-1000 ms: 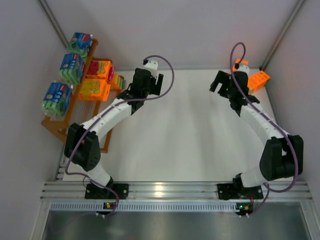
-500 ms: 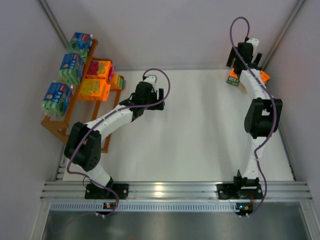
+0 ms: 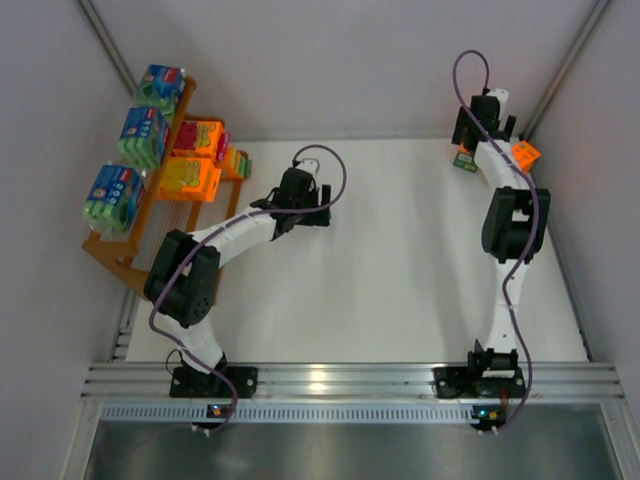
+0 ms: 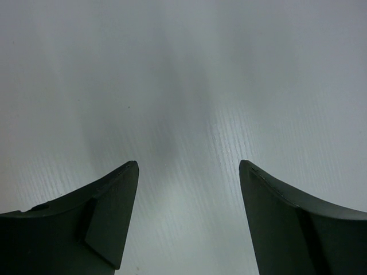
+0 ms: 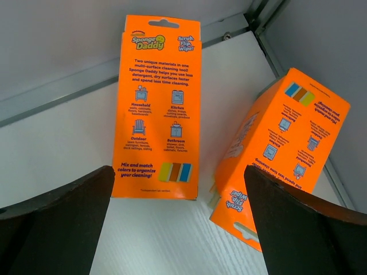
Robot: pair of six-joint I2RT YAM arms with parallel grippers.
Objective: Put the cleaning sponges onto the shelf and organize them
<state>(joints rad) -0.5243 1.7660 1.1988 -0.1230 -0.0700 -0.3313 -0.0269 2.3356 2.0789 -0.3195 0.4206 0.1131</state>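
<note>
Orange sponge packs lie before the spread right hand; left hand, apparently empty, gapes too.

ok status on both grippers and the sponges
Left gripper open, empty, over bare table. Right gripper open above two orange packs in far right corner, neither gripped. Shelf holds other packs. Nothing seen blocking.

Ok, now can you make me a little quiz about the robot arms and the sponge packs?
1. How many blue-green sponge packs sit on the orange shelf?
2. True or false: the left gripper is holding something.
3. Which arm's gripper is over the two orange sponge packs lying on the table? A) left B) right

Key: 1. three. 2. false, it is open over bare table. 3. B, the right gripper.
</note>
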